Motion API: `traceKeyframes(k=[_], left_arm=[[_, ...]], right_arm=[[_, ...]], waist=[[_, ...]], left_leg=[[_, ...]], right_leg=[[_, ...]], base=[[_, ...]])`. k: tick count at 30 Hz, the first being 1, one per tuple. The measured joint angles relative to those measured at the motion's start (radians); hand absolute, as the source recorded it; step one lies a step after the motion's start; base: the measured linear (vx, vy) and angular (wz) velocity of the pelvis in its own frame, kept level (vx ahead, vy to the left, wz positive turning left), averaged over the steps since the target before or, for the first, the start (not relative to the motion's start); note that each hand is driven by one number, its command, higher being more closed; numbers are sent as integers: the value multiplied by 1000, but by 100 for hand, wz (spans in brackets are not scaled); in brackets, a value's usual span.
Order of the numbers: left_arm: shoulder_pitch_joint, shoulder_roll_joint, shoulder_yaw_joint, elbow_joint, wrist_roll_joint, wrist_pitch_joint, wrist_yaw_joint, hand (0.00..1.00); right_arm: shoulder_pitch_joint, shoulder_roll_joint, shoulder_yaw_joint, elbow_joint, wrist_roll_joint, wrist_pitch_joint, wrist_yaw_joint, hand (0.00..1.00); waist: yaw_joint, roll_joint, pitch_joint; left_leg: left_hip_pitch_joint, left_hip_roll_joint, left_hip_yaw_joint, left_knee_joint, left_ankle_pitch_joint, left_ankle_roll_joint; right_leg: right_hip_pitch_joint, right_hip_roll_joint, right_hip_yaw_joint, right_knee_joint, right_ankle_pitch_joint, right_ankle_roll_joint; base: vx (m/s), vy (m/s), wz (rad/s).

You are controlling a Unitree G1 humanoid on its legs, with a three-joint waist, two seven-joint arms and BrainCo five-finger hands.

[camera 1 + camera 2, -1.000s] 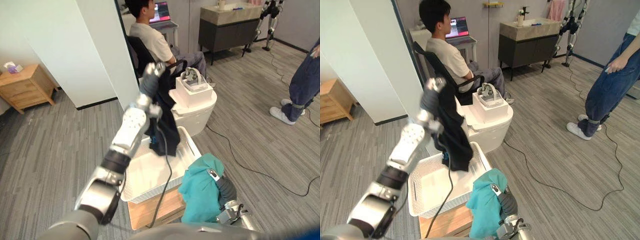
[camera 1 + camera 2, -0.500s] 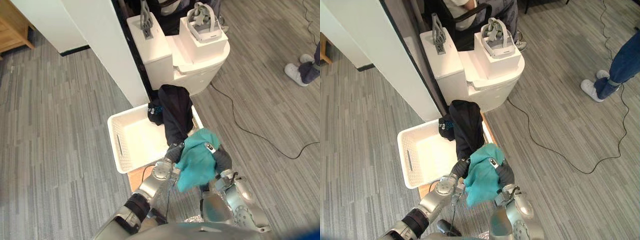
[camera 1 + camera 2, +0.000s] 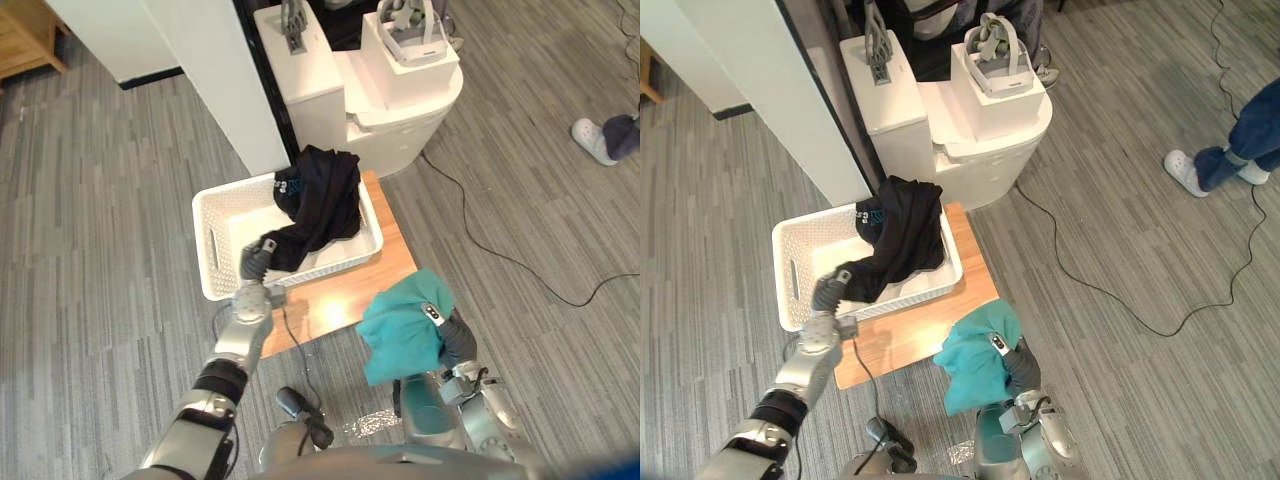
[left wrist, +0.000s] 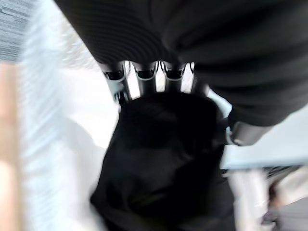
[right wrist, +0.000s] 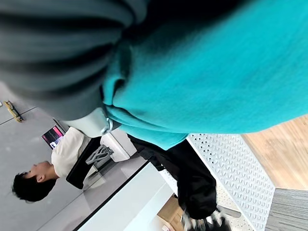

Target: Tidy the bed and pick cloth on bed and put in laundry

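Left eye view: a white basket [image 3: 212,255] sits on a low wooden counter [image 3: 350,290] on a grey plank floor [image 3: 100,200], just in front of a white toilet [image 3: 400,110]. The black cloth [image 3: 320,200] lies in the basket, heaped at the far right corner and draped over the far rim. One long end trails across the inside toward the near rim.

The left hand [image 3: 258,262] is at that near rim, opening to let go of the trailing end of the black cloth. Whether it touches the rim I cannot tell. The left wrist view agrees: fingers [image 4: 144,72] in a row on one side of the dark bundle and thumb [image 4: 240,132] on the other, with the cloth loose between them as they open.

The right hand [image 3: 458,345] is by the counter's near right edge, apart from the basket. The teal cloth [image 3: 400,325] is bunched over it and hangs down. The thumb lies across the top of the bundle, clamping it — the fingers are buried in the fabric. In the right wrist view the teal fabric lies close against the hand's cover, with the basket and black cloth beyond it and a seated person [image 5: 67,149] further off.

A box [image 3: 415,60] with a headset [image 3: 405,12] rests on the toilet lid. A white partition wall [image 3: 200,80] stands left of the toilet. A person's shoe [image 3: 600,140] is at the right edge of the floor.
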Motion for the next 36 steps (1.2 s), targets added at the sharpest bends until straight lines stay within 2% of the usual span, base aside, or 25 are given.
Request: traceKeyframes(k=[1,3,7,8,12,16,19,21,24,26,29,31,34,36], left_arm=[[51,-11,-3,-96,-35,-19,-48,0],[146,-43,-16,-269,-61,-40,-152,0],[280,-56,-9,-504,-99,-71,-291,0],[290,-56,-8,-521,-99,-79,-305,0],[342,-57,5,-604,-82,-86,-329,0],[387,-61,41,-625,-5,-73,-292,0],[414,-62,68,-623,88,-29,-251,0],[429,-61,85,-619,170,24,-216,0],[438,-60,110,-586,230,55,-181,0],[444,-60,131,-569,238,59,-166,0],[482,-60,164,-567,230,63,-179,0],[505,-66,176,-557,184,93,-217,0],[576,-114,193,-531,125,142,-271,0],[636,-146,191,-486,88,174,-302,0]], right_arm=[[16,0,-11,-14,-3,1,4,100],[43,10,-32,-35,-15,1,13,100],[104,35,-69,-44,-41,3,16,100],[113,35,-72,-45,-41,3,16,100],[146,36,-90,-55,-42,13,20,100],[186,35,-95,-110,-43,27,39,100],[194,35,-99,-123,-43,33,53,100],[196,35,-101,-123,-44,42,55,100],[195,35,-116,-123,-65,43,60,100],[192,34,-129,-126,-81,43,73,100],[196,29,-147,-174,-110,44,95,100],[192,30,-161,-240,-122,44,102,100],[164,30,-175,-304,-153,43,105,100],[123,27,-177,-321,-161,43,103,100]], waist=[[13,1,-2],[19,1,-10],[46,7,-77],[51,8,-87],[75,27,-144],[91,41,-178],[96,45,-201],[96,44,-212],[99,45,-218],[101,43,-219],[107,46,-229],[121,42,-232],[132,28,-241],[152,19,-247]], left_leg=[[18,-2,-2,-9,0,0],[37,-6,-24,-17,0,0],[71,-6,-50,-20,-1,-1],[77,-6,-51,-20,-2,-2],[100,-5,-53,-21,-7,-6],[115,-4,-58,-25,-14,0],[116,-4,-66,-25,-11,-1],[116,-4,-76,-25,-10,-3],[117,-4,-79,-25,-8,-4],[118,-4,-82,-25,-5,-8],[117,-5,-86,-25,-3,-7],[117,-6,-105,-24,-3,-7],[116,-7,-137,-25,-3,-7],[115,-9,-159,-25,-4,-6]], right_leg=[[20,0,-3,-4,-3,-1],[57,-5,-24,-13,-9,6],[129,-7,-57,-43,-13,10],[137,-7,-59,-43,-14,11],[171,-10,-71,-50,-17,12],[192,-9,-77,-57,-20,14],[198,-10,-82,-62,-17,15],[209,-10,-94,-73,-12,15],[216,-10,-102,-78,-8,15],[221,-10,-105,-82,-7,15],[224,-11,-108,-82,-7,15],[233,-12,-119,-82,-7,16],[259,-17,-155,-83,-18,19],[273,-19,-173,-83,-28,25]], base=[[23,10,13],[30,10,29],[30,-4,25],[20,-11,23],[-24,-11,9],[-50,-20,6],[-34,-17,6],[-21,-17,9],[-5,-12,6],[8,-9,4],[19,-5,3],[33,-9,18],[33,-14,35],[29,-15,33]])
